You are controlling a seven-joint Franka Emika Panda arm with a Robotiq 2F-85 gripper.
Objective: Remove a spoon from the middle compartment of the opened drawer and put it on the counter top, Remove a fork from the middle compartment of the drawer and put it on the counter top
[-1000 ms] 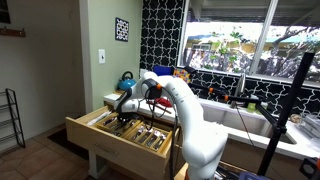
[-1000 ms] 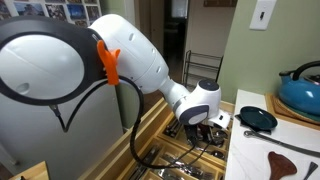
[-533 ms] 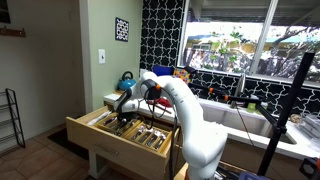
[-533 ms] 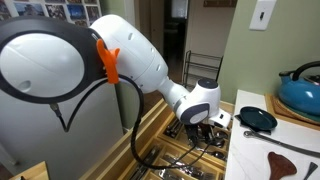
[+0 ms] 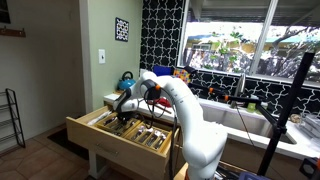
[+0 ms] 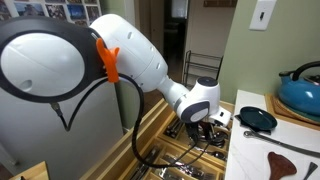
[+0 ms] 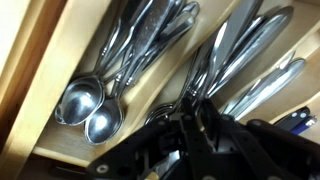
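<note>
The drawer (image 5: 98, 141) is pulled open, and it also shows in an exterior view (image 6: 158, 128). My gripper (image 5: 124, 118) reaches down into it among the cutlery (image 6: 205, 131). In the wrist view its black fingers (image 7: 192, 112) are drawn together over the long handles lying in the middle compartment (image 7: 225, 60). Whether that piece is a spoon or a fork is hidden by the fingers. Several spoons (image 7: 88, 105) lie bowls-down in the neighbouring section. The pale counter top (image 6: 262, 150) lies beside the drawer.
A blue kettle (image 6: 301, 88) on a wooden board and a small dark pan (image 6: 258, 119) stand on the counter, with a brown utensil (image 6: 288, 163) nearer the front. The kettle also shows in an exterior view (image 5: 126, 78). A sink (image 5: 250, 120) lies further along.
</note>
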